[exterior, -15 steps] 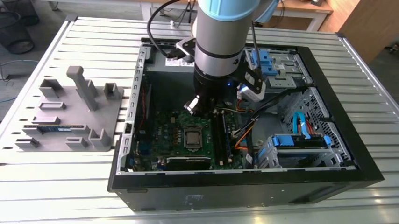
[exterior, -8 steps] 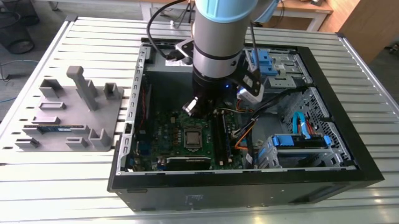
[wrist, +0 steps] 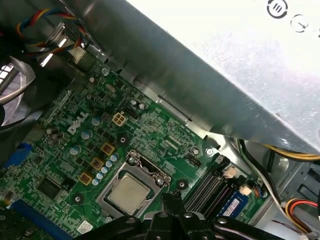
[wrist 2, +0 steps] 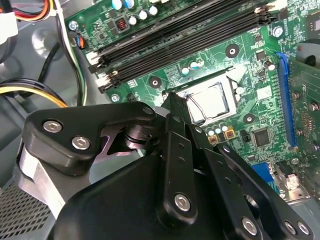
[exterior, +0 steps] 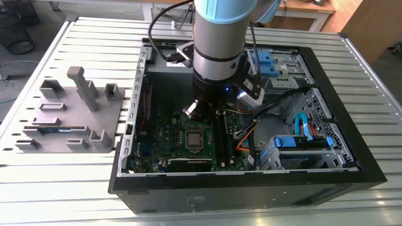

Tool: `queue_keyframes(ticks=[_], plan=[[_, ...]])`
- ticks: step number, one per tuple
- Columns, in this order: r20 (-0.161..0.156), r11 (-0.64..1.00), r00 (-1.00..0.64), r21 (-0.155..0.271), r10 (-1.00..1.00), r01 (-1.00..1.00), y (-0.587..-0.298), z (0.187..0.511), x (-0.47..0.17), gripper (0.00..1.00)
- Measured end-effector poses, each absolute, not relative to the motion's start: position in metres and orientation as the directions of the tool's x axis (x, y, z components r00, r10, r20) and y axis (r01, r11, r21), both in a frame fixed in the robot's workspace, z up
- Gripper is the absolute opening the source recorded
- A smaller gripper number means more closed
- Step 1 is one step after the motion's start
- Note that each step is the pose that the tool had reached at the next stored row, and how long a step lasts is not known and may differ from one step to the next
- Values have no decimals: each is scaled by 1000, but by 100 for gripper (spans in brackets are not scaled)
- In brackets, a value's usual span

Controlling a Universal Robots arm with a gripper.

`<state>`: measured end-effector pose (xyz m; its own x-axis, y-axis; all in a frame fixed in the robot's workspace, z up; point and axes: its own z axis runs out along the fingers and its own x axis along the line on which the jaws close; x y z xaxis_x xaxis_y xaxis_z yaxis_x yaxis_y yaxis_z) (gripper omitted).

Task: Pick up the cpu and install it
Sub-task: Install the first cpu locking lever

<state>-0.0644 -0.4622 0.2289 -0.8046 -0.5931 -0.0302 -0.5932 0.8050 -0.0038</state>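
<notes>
Motherboard inside pc case, cpu seated in socket, end effector tips in view

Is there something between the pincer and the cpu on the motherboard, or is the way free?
Nothing visible stands between them. The cpu lies flat in its socket on the green motherboard with its metal top uncovered. The pincer is just beside the socket's edge, above the board. The black memory slots lie off to one side.
</notes>
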Motion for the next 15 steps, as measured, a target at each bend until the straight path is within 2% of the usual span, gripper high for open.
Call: queue_keyframes(ticks=[15], plan=[[-5,842,-842,-42,-539,-538,-462,217,-66,11]])
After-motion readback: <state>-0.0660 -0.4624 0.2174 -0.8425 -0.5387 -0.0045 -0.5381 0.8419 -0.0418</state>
